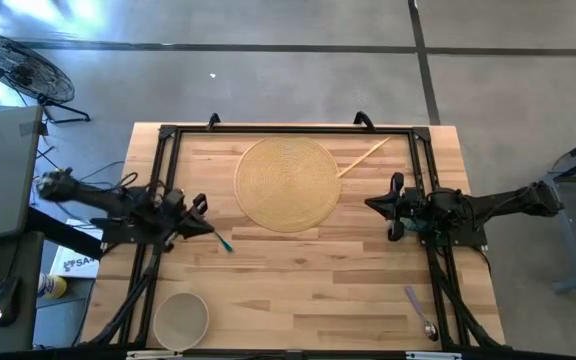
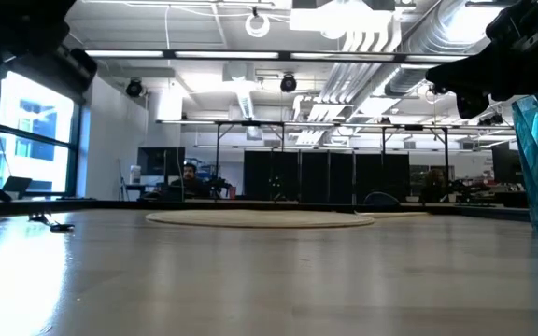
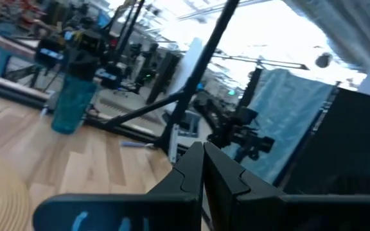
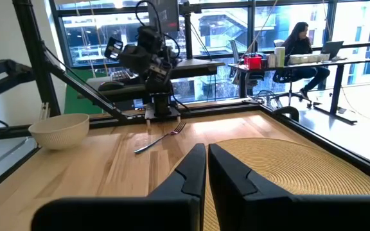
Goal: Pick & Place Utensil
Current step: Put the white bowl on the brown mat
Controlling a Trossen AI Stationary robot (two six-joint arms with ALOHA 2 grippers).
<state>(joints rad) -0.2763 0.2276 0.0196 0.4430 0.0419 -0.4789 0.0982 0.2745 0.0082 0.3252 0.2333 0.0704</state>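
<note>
Nothing of the pick-and-place looks done yet; every utensil lies loose on the bench (image 1: 298, 290) and neither arm holds one.

At the left edge, about halfway along it, the left gripper (image 1: 202, 206) has its fingers pressed together and empty. Just off its tip, toward the middle of the bench, lies a fork (image 1: 222, 240) with a green handle; in the right wrist view its tines show plainly on the wood below the left arm. This is the nearest utensil to any arm and, I judge, the likely first pick. At the near left corner stands a pale bowl (image 1: 181, 319), with nothing visible in it.

Near the far edge, at the middle, a round woven mat (image 1: 288, 183) lies flat and bare. A thin wooden stick (image 1: 364, 158), perhaps a chopstick, rests with one end at the mat's rim and points toward the far right corner.

At the right edge the right gripper (image 1: 395, 207) is also closed on nothing, facing the mat. At the near right corner lies a spoon (image 1: 420, 312) with a purple handle, well apart from both arms.

So what is left is the whole job: opening a hand, grasping a utensil, and carrying it over. Whether mat or bowl is the goal, I cannot tell.
</note>
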